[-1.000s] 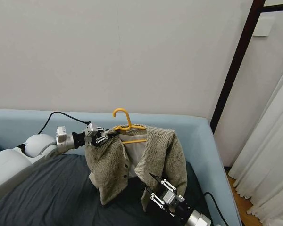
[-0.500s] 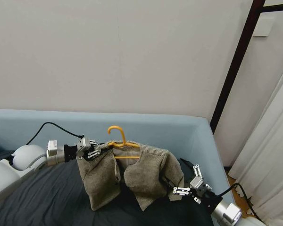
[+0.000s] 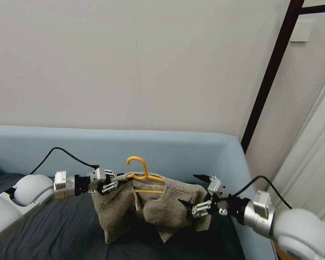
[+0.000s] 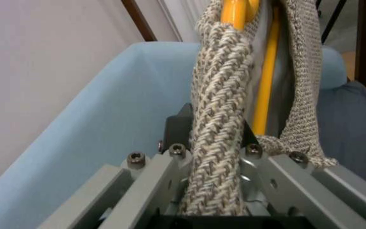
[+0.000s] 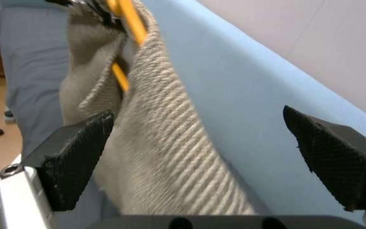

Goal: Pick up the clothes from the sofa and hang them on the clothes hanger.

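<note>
The left claw point(image 3: 109, 181) is shut tight on the left shoulder of the woolly gray jacket point(image 3: 162, 208). The jacket hangs on the yellow hanger point(image 3: 140, 168) over the blue sofa point(image 3: 179, 151). The right claw point(image 3: 190, 190) is wide open at the jacket's right side, with cloth between its black pads point(image 5: 75, 157), not squeezed.

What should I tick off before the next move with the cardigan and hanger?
1. Left gripper shut on the cardigan at one shoulder: ok.
2. Hanger sits inside the neck, hook free above: ok.
3. Right gripper open, with fabric between its fingers: ok.
4. Other shoulder seated over the hanger's arm: cannot tell.
5. Hem lifted off the sofa: cannot tell.
</note>
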Controlling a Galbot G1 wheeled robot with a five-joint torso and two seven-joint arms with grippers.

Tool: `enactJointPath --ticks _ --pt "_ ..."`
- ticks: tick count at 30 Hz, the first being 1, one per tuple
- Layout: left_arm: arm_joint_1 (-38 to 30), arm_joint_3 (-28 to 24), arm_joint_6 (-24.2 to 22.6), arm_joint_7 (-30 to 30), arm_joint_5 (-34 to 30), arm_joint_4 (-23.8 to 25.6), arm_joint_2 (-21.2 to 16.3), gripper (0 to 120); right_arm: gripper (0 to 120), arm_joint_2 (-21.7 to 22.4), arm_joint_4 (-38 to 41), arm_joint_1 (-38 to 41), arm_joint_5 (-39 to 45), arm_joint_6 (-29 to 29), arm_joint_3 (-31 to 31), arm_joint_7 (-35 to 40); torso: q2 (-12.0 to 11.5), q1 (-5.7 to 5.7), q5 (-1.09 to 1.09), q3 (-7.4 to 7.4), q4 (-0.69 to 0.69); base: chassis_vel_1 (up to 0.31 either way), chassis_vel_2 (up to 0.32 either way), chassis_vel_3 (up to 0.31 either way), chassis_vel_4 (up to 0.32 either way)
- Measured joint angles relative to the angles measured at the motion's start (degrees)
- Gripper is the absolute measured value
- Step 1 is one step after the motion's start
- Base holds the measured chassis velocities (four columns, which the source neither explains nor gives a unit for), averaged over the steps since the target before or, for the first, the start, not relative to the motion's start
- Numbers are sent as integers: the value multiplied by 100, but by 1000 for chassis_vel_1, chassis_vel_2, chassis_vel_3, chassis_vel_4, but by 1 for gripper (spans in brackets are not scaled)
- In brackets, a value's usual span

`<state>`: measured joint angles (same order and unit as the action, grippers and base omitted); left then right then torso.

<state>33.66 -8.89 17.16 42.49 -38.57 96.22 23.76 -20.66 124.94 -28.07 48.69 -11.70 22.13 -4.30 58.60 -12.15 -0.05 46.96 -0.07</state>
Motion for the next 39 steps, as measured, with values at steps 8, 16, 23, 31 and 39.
enactJointPath --ticks 8,16,23,31,39 --pt "318 196 5 0 82 173 -62 6 100 -338 -348 1117 -139 -298 1104 -120 0 0 1 0 -1 0 0 0 0" --pt "854 681 50 33 149 270 -145 6 75 -351 -374 1422 -253 -414 1459 -401 0 0 -1 0 0 0 0 0 0" --pt "1141 841 55 6 148 513 -279 6 47 -325 -298 1362 -169 -491 1579 -472 0 0 0 0 0 0 0 0 0" --pt "1180 858 57 -21 141 529 -300 6 20 -290 -234 1258 -4 -490 1503 -484 0 0 0 0 0 0 0 0 0" --pt "1145 825 62 -223 119 522 -278 6 5 -302 -236 1130 29 -303 1424 -454 0 0 0 0 0 0 0 0 0"
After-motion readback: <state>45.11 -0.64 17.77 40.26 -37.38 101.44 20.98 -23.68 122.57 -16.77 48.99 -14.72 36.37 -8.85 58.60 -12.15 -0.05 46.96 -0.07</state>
